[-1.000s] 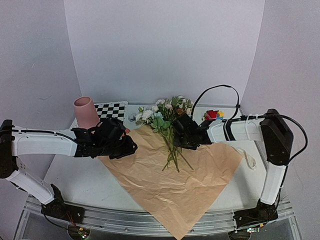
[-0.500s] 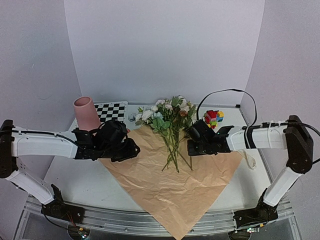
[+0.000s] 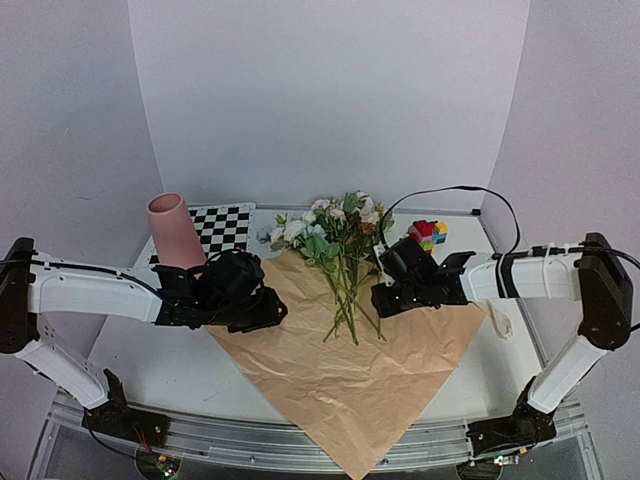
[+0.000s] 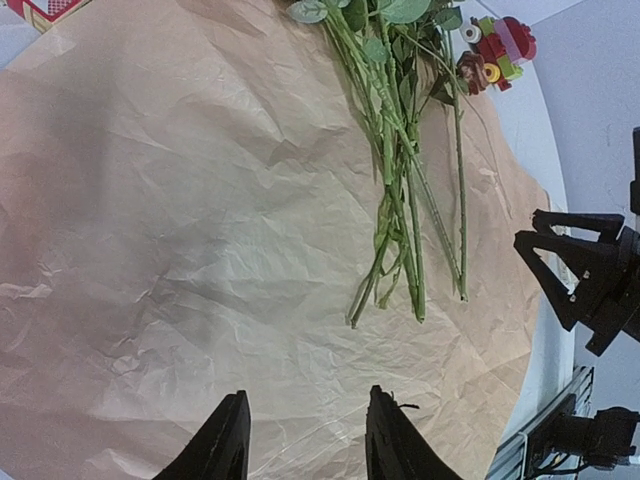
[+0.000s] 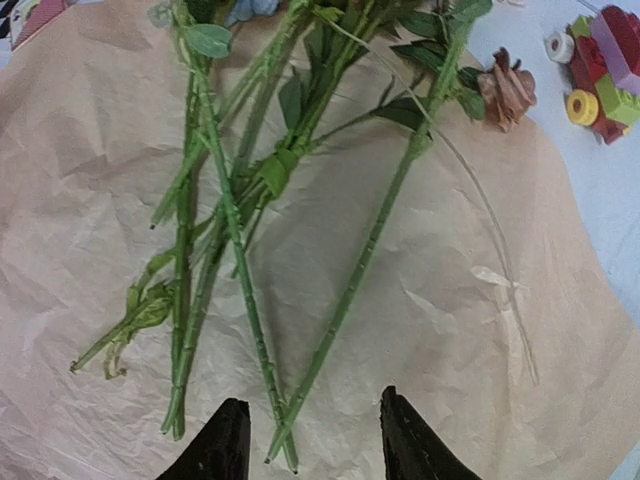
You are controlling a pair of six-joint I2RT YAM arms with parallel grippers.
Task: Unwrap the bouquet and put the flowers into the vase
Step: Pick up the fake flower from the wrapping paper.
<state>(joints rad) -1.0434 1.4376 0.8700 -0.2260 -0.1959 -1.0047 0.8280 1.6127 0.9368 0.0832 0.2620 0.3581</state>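
The bouquet lies unwrapped: its crumpled tan paper (image 3: 340, 380) is spread flat on the table. The flowers (image 3: 335, 228) rest on it, blooms at the far edge and green stems (image 3: 350, 300) fanning toward me. A pink vase (image 3: 176, 232) stands upright at the back left. My left gripper (image 3: 268, 306) hovers open over bare paper (image 4: 200, 250), left of the stem ends (image 4: 400, 260), with nothing between its fingers. Just right of the stems, my right gripper (image 3: 380, 290) is open. In its wrist view, two stem ends (image 5: 285, 440) lie on the paper between its spread fingers (image 5: 228, 435), untouched.
A black-and-white checkerboard (image 3: 226, 224) lies beside the vase. A small block of coloured toy bricks (image 3: 427, 235) sits at the back right, beside a rust-brown bloom (image 5: 505, 90). A white cord (image 3: 497, 318) lies off the paper's right corner.
My right gripper has let go of the stems, opened and drawn back to the right. The stems now lie fanned on the paper. My left arm shifted slightly right and nearer.
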